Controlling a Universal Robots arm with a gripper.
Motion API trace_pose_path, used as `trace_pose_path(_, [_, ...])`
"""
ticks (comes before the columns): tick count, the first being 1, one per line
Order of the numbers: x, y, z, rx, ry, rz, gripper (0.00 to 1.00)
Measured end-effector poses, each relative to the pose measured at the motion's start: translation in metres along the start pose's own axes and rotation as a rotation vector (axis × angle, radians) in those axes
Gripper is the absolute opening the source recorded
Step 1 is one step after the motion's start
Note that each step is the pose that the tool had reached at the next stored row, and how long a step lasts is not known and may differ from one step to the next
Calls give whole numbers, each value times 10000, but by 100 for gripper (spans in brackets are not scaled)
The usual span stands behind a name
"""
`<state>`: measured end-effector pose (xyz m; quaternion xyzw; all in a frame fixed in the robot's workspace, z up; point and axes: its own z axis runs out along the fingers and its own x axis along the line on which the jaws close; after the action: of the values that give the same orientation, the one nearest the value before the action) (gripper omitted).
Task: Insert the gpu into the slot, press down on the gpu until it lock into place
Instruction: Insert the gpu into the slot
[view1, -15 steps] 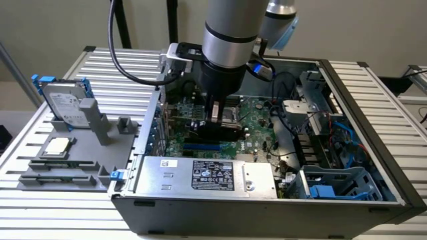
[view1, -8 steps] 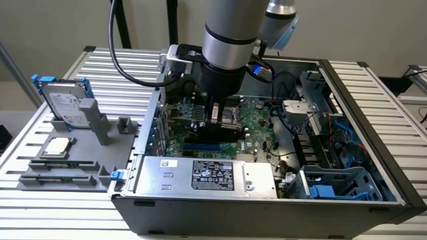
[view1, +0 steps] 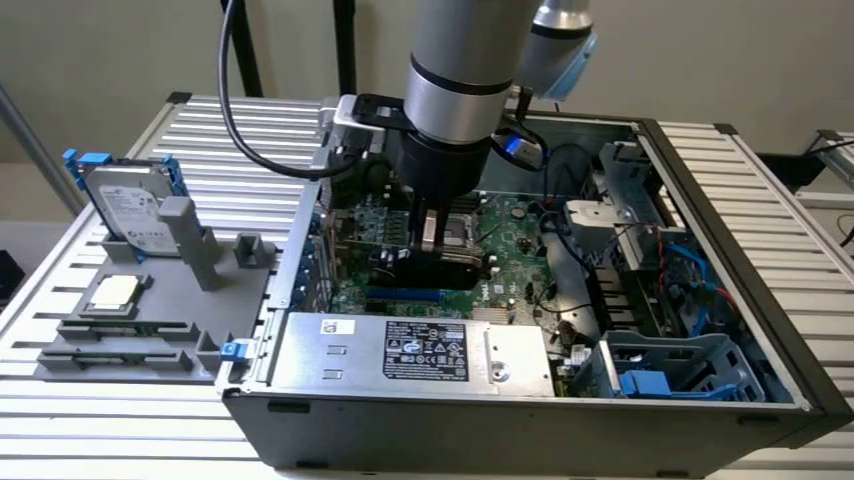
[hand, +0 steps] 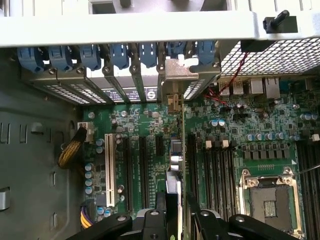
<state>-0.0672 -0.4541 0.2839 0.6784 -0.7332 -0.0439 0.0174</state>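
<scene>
**A:** Look of the gpu (hand: 183, 145)?

**B:** Thin, black, rectangular. Seen edge-on in the wrist view as a narrow dark line with a green board edge. Silver bracket (hand: 178, 75) at the far end, up against the row of blue clips (hand: 120, 55) on the rear wall.

**A:** Held how?

**B:** Clamped in the gripper (hand: 176, 215), pinched from both flat faces around the middle of its length.

**A:** Where?

**B:** Inside the open case (view1: 561, 425), standing on edge over the green board (hand: 145, 120), with the four memory slots (hand: 215, 170) just to one side. In the exterior view, just above the blue slot (view1: 404, 296) and just beyond the silver power supply (view1: 414, 350).

**A:** Seated in the slot?

**B:** Cannot tell; lower edge hidden.

**A:** Long axis?

**B:** Flat along the board, parallel to the memory slots and to the white slot (hand: 110, 170). Points from the gripper straight toward the rear wall, bracket end leading. In the exterior view, lined up with the blue slot, running across with the bracket end toward the exterior view's left. Upright, no visible tilt.

**A:** Anything else close by?

**B:** CPU socket (hand: 270, 200), beyond the memory slots and well apart from the gpu.
</scene>
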Motion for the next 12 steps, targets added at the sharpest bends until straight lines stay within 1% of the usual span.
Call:
trace_pose_path(2, [0,0,8,0,27,-24,26])
trace_pose_path(6, [1,6,17,-7,49,-210,26])
trace_pose_path(8, [2,8,20,-9,56,-301,26])
trace_pose_path(12, [1,10,22,-9,58,-323,26])
